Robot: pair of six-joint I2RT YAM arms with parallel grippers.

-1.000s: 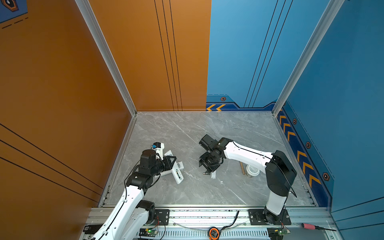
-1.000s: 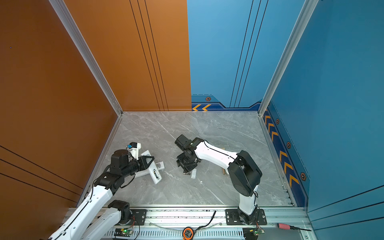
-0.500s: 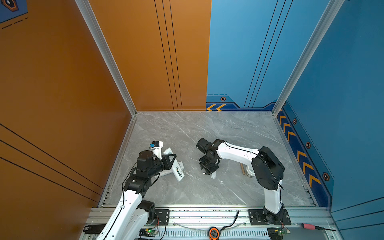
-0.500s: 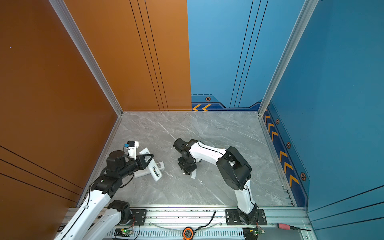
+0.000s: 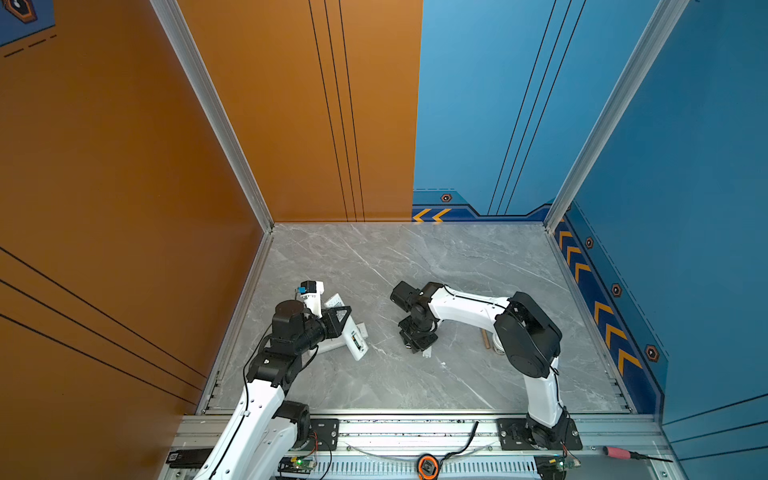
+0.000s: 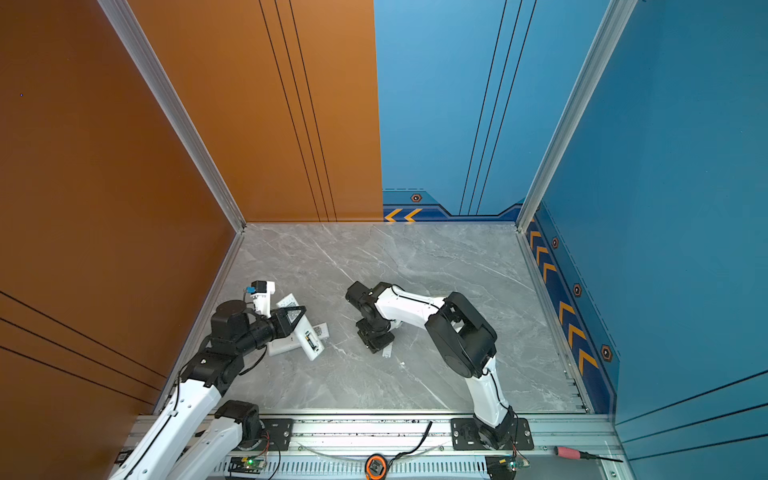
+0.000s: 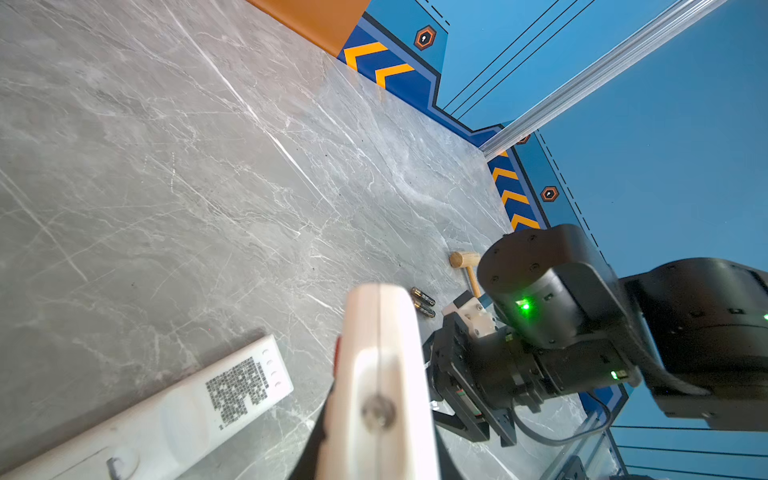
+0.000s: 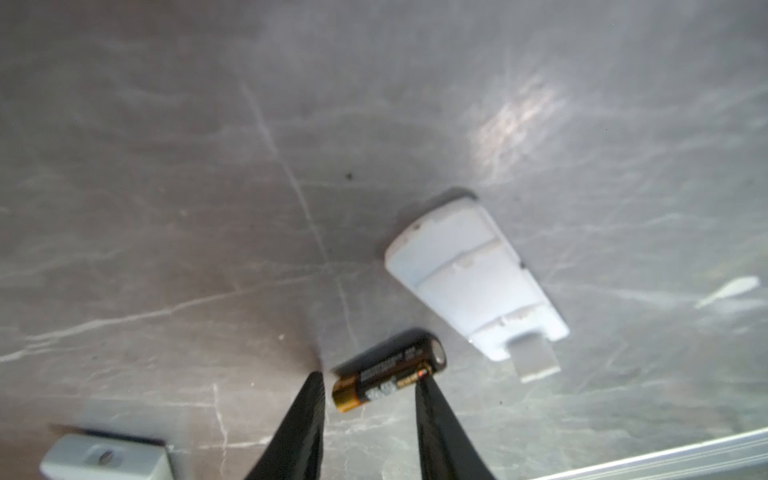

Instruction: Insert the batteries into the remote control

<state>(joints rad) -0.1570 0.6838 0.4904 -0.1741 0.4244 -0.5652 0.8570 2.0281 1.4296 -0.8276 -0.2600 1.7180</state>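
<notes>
Top views: the left gripper (image 5: 343, 316) is raised at the left of the grey table (image 5: 415, 266), over a white remote control (image 5: 351, 332) whose dark battery slot faces up. A second remote (image 5: 326, 347) lies just beside it, partly hidden by the arm. The right gripper (image 5: 417, 343) points down near the table's middle, well apart from both remotes. A small white cover (image 5: 427, 353) lies just beside it. Both top views give the same layout.

Left wrist: black fingers (image 7: 311, 444) flank the remote control, which is seen edge-on with its seam toward the lens. The jaws are clenched on it. The second remote lies flat on the table alongside, with a printed code patch showing. Two batteries (image 7: 422, 297) lie side by side on the table, near a wooden mallet (image 7: 463, 259).

Right wrist: one battery (image 8: 388, 370) lies on the table between two black fingers (image 8: 436, 428). One finger touches it near its dark end. The other stands clear of the gold end, with a gap showing. The jaws are apart and not clamped. The white cover lies near the battery's dark end, apart from it.
</notes>
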